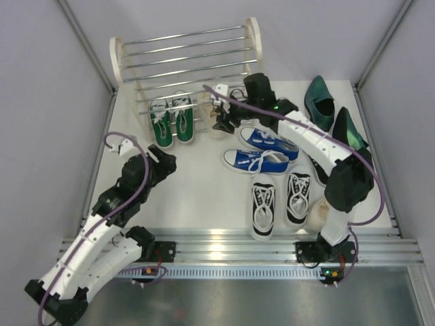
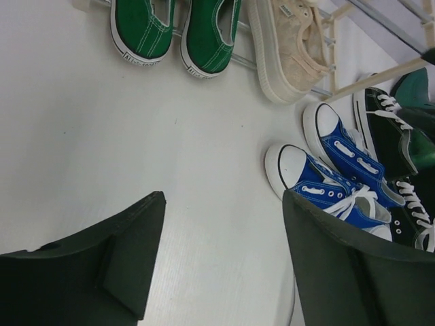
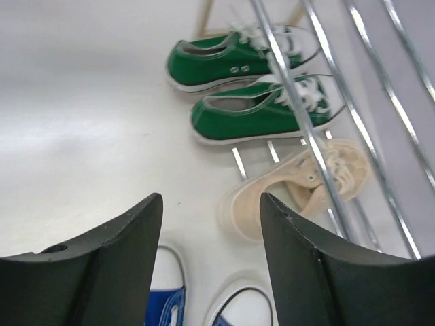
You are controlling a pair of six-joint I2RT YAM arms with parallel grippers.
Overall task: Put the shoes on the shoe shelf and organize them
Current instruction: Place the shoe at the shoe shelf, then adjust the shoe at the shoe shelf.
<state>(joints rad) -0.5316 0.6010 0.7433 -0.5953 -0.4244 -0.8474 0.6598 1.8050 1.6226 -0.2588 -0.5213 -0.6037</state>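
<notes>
The shoe shelf [image 1: 117,58] stands at the back of the table, chrome rods between cream side panels. A green pair [image 1: 171,121] sits on its lowest rods, and a beige shoe [image 1: 215,121] lies beside it, tilted on the rods [image 3: 299,187]. My right gripper [image 1: 222,117] hovers just in front of that beige shoe, open [image 3: 211,197] and holding nothing. The blue pair [image 1: 262,149] lies on the table below it. My left gripper [image 1: 160,166] is open [image 2: 224,197] over bare table, left of the blue pair [image 2: 319,180].
A black-and-white pair [image 1: 280,202] stands near the front edge. Two dark green dress shoes [image 1: 333,112] lie at the right rear. Another beige shoe [image 1: 318,214] peeks out beside the right arm's base. Another black sneaker [image 2: 391,136] lies behind the blue ones. Walls enclose the table on three sides.
</notes>
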